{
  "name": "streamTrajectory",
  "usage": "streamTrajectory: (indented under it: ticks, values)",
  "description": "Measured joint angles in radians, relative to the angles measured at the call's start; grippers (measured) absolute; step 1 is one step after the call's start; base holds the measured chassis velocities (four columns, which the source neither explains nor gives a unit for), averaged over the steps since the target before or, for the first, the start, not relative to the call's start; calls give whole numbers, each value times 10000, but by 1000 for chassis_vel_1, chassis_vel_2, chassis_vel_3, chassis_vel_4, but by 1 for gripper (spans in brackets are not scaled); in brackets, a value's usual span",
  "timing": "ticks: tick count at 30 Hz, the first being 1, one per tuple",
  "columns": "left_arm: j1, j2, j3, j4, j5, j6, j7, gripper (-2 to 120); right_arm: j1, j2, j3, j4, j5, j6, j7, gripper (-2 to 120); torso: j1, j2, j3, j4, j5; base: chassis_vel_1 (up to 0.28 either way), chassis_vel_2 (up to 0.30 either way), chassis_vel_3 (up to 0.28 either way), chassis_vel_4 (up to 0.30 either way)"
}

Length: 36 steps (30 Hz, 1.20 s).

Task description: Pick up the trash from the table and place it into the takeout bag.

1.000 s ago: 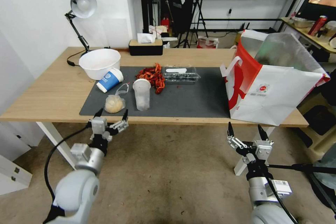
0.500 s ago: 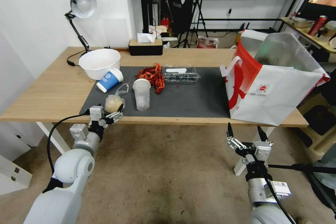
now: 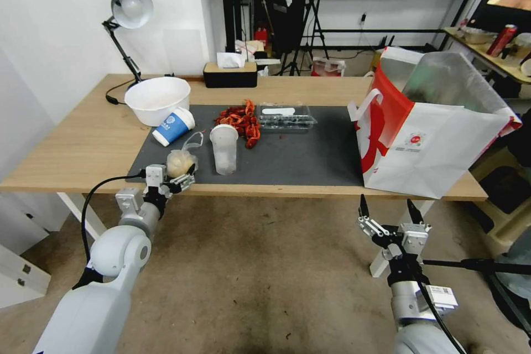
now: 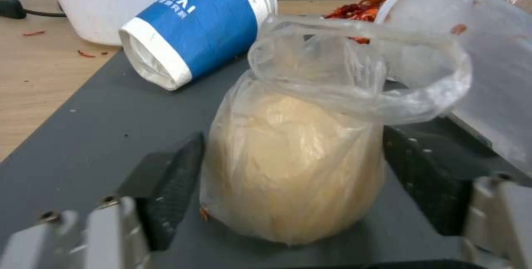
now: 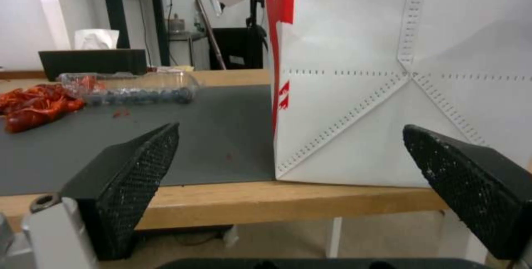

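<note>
A clear bag with a pale lump (image 3: 180, 164) lies at the front left of the dark mat (image 3: 298, 160) on the table (image 3: 83, 144). My left gripper (image 3: 170, 173) is open at the table's front edge. In the left wrist view its fingers (image 4: 172, 186) stand on either side of the clear bag (image 4: 294, 165), close against it. Behind it a blue-and-white paper cup (image 3: 173, 126) lies on its side, and a frosted clear cup (image 3: 224, 149) lies on its side too. The takeout bag (image 3: 437, 144) stands open at the table's right end. Below the table edge, before the bag, my right gripper (image 3: 387, 207) hangs open.
A white bowl (image 3: 157, 100), red shell scraps (image 3: 240, 120) and a clear plastic box (image 3: 286, 118) sit toward the mat's back. A desk lamp (image 3: 126, 16) and a tissue box (image 3: 230, 73) stand at the far edge. Tripods crowd the room behind.
My left gripper has moved forward from in front of the table edge onto the mat, and now straddles the clear bag. The right arm has stayed still.
</note>
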Motion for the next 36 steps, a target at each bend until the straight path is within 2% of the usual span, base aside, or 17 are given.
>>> streamTrajectory:
  ticks: [1, 4, 6, 8, 10, 12, 13, 15, 17, 21, 25, 27, 30, 33, 35, 36]
  values:
    - [-26, 33, 12, 45, 3, -4, 12, 69, 11, 11, -5, -23, -10, 6, 2, 100, 0, 0, 0, 0, -1, 0, 0, 0, 0]
    - [-32, 78, 21, 78, 19, -18, 34, 62, 38, 15, -7, -37, -12, 10, 7, 100, 0, 0, 0, 0, 0, 0, 0, 0, 0]
    - [-31, 122, 23, 103, 50, -46, 68, 50, 63, 16, -5, -48, -14, 13, 20, 100, 0, 0, 0, 0, 0, 0, 0, 0, 0]
    - [-26, 133, 24, 103, 58, -62, 81, 47, 63, 16, -5, -48, -15, 14, 25, 100, 0, 0, 0, 0, 0, 0, 0, 0, 0]
    - [25, 178, 18, 103, 96, -167, 168, 35, 50, 19, -2, -58, -27, 26, 36, 100, 0, 0, 0, 0, 0, 0, 0, 0, 0]
    - [30, 181, 17, 103, 101, -183, 175, 33, 46, 21, -2, -59, -30, 27, 38, 100, 0, 0, 0, 0, 0, 0, 0, 0, 0]
    - [70, 214, 3, 95, 145, -346, 230, 26, 31, 33, -2, -60, -41, 37, 45, 100, 0, 0, 0, 0, -1, 0, 0, 0, 0]
    - [87, 231, -12, 81, 157, -412, 263, 23, 23, 38, -2, -59, -45, 44, 47, 100, -1, 0, 0, 0, -2, 0, 0, 0, 0]
    - [153, 324, -103, -63, 235, -721, 430, 11, 6, 47, -2, -60, -49, 57, 51, 100, 0, 0, 0, 0, -1, 0, 0, 0, 0]
    - [185, 573, -225, -354, 221, -1136, 718, 4, 3, 60, -2, -60, -50, 70, 51, 100, 0, 0, 0, 1, -1, 0, 0, 0, 0]
    - [134, 1101, -264, -703, -226, -1627, 1283, 4, 5, 76, -11, -60, -50, 79, 50, 100, 0, 0, 0, 0, -1, 0, 0, 0, 0]
    - [112, 1189, -257, -739, -293, -1692, 1360, 4, 5, 76, -12, -61, -50, 80, 50, 100, 0, 0, 0, 1, -1, 0, 0, 0, 0]
    - [-234, 1847, 40, -999, -907, -2161, 1691, 4, 9, 79, -9, -73, -48, 89, 47, 100, 0, 0, 0, 1, 0, 0, 0, 0, 0]
    - [-424, 2055, 224, -1116, -1141, -2245, 1743, 4, 8, 79, 0, -86, -46, 92, 47, 100, 0, 0, 0, 0, -1, 0, 0, 0, 0]
    - [-1010, 2464, 763, -1352, -1696, -2300, 1767, 4, 7, 84, 14, -106, -45, 99, 47, 100, 0, 0, 0, 1, 0, 0, 0, 0, 0]
    - [-1010, 2464, 763, -1352, -1696, -2300, 1767, 4, 7, 84, 14, -106, -45, 99, 47, 100, 0, 0, 0, 1, 0, 0, 0, 0, 0]
